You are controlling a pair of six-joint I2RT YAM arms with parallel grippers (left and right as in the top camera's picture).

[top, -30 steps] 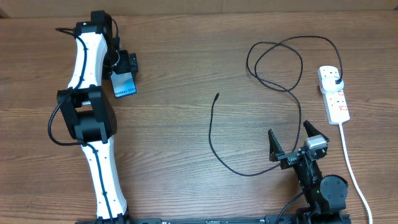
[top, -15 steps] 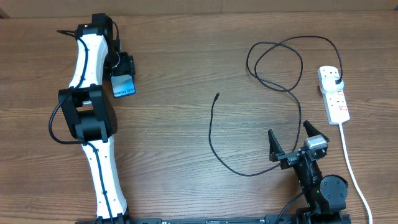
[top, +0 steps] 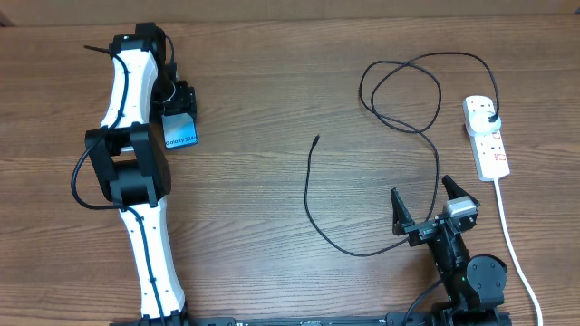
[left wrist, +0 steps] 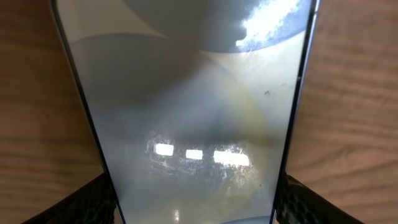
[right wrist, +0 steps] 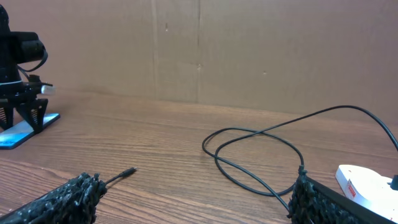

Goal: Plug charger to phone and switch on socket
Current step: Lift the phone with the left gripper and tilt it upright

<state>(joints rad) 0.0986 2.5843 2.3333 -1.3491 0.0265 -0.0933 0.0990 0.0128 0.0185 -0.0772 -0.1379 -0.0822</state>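
Far left, left gripper (left wrist: 194, 202) clamped across the phone (top: 180, 138); near right, right gripper (top: 420, 186) spread apart, beside the charger (top: 306, 186).

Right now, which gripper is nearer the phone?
Left. The left gripper straddles the phone, fingers against its edges; the right gripper sits far off, by the charger.

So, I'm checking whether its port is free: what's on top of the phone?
The left claw sits over the phone's far end, fingers against both long edges. The near screen shows, glowing blue. The far end and any port are hidden under it.
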